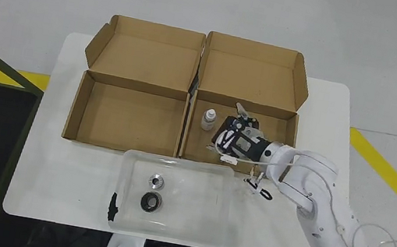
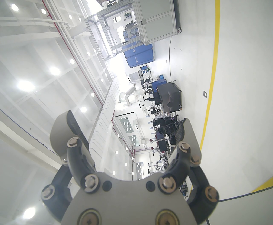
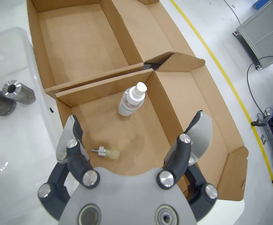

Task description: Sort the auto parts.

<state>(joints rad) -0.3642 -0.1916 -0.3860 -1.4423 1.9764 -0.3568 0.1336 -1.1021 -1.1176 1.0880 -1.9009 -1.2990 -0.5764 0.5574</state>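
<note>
In the right box [image 3: 149, 136]: spray bottle [image 3: 132, 100] upright, label print too small to read | small fitting [image 3: 107, 152] lying nearby | right gripper [image 3: 136, 121] above, jaws apart | left gripper [image 2: 128, 127] jaws apart

Bright, even overhead light washes the white table [image 1: 327, 113] in the top view, with faint shadows inside the cardboard boxes [image 1: 132, 116]. Ceiling lamps [image 2: 25, 85] flare into white glare in the left wrist view, where the yellow floor line [image 2: 210, 85] bows with lens curvature. The spray bottle [image 3: 131, 100] casts only a soft shadow.
</note>
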